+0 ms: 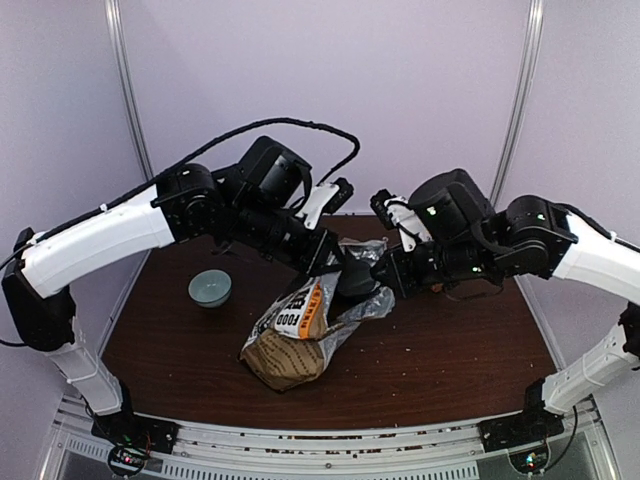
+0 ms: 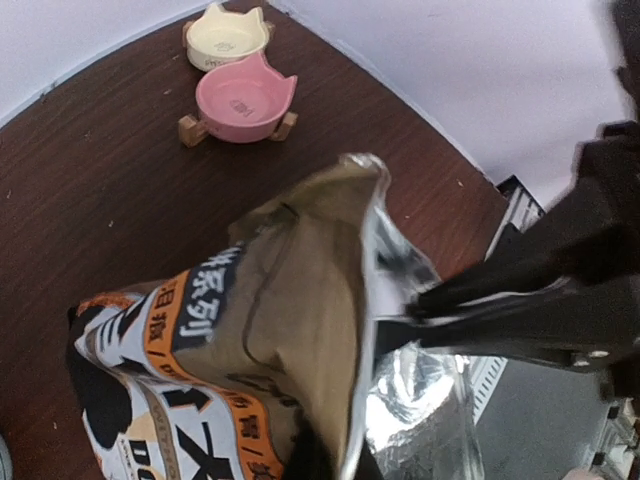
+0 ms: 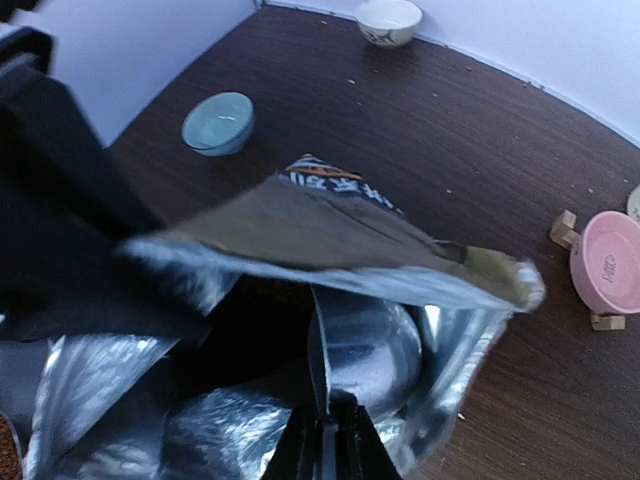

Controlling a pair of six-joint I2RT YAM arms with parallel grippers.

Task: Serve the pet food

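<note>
Pet food: not seen, prob. inside kraft bag at table centre, base on wood, mouth lifted toward far edge. Left gripper pinched tight on one lip of mouth; right gripper clamped on opposite foil lip. Opposed holds likely to spread mouth & stop bag slumping. Foil lining gapes btwn them. Teal bowl toward left edge, well apart. Pink bowl + cream bowl by table edge at wall. Bowls look unfilled; pour needs tilt w/o losing either lip.
</note>
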